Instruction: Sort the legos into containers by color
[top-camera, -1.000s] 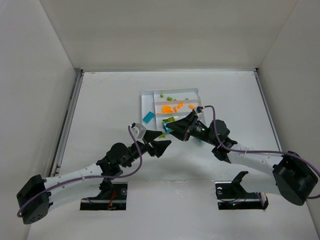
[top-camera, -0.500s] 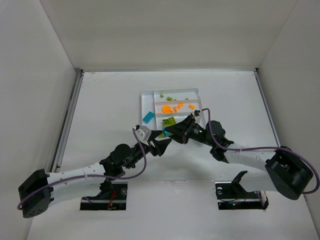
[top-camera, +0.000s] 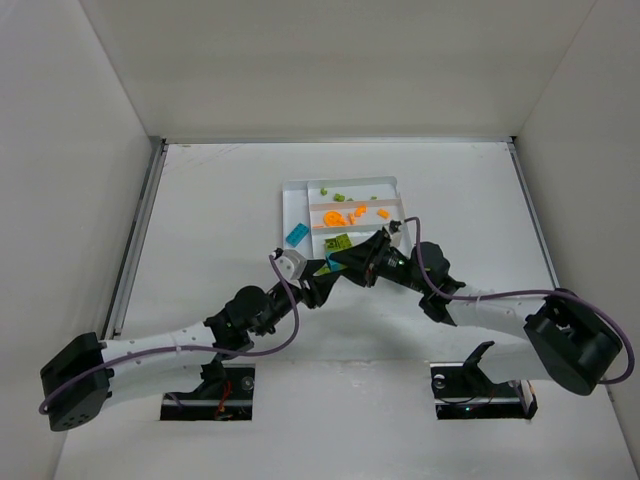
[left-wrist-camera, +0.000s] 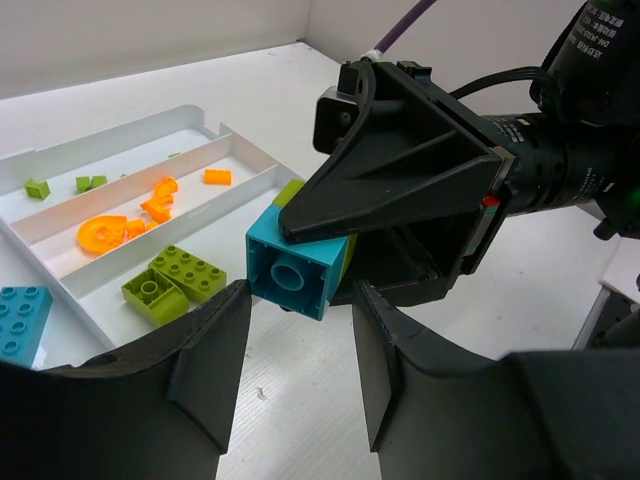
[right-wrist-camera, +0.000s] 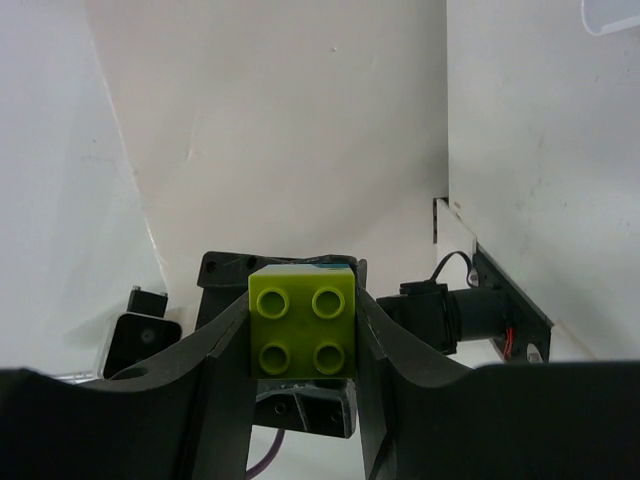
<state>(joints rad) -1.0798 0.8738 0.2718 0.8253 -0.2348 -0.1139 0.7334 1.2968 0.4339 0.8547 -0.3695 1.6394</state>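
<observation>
It looked like a robotics lab test cell, not a home or a shop. A plain white tabletop (top-camera: 220, 200) was boxed in by bare white panels (top-camera: 330, 60) on three sides, with a metal rail (top-camera: 135, 240) along its left edge. The left arm (top-camera: 160, 350) and the right arm (top-camera: 500, 320), both black and white, were bolted at the near edge. Purple cables (top-camera: 480, 297) looped along them, and wiring showed in the cut-outs (top-camera: 205, 385) at their bases.

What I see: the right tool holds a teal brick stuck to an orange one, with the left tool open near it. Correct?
Not orange: it is a lime brick stuck to the teal brick, as the right wrist view shows. The right tool holds the pair, left tool open near it.
</observation>
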